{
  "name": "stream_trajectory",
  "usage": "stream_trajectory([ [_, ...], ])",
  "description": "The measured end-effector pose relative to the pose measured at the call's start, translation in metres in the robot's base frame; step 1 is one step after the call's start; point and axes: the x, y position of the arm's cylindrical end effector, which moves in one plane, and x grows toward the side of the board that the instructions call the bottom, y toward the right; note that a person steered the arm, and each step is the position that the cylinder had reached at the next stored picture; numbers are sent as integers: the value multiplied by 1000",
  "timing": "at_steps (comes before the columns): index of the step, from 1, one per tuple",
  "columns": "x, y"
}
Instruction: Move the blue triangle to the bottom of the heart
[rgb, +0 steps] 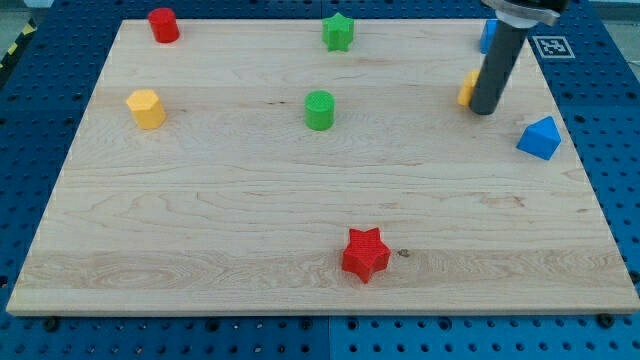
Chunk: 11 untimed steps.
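Note:
The blue triangle (540, 138) lies near the board's right edge. My tip (484, 109) rests on the board to its upper left, a short gap away. A yellow block (467, 88), mostly hidden behind the rod, touches the rod's left side; its shape cannot be made out. A blue block (487, 36) shows partly behind the rod at the view's top right.
A red cylinder (164, 25) is at the top left, a yellow hexagon-like block (146, 108) at the left, a green star (339, 32) at the top middle, a green cylinder (319, 110) in the centre, a red star (365, 254) at the bottom middle. The wooden board (200, 220) lies on a blue pegboard.

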Motion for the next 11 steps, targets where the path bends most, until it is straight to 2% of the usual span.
stream_trajectory([
  [3,8,131],
  [4,31,127],
  [7,41,21],
  [9,73,-7],
  [10,65,-32],
  [11,24,-58],
])
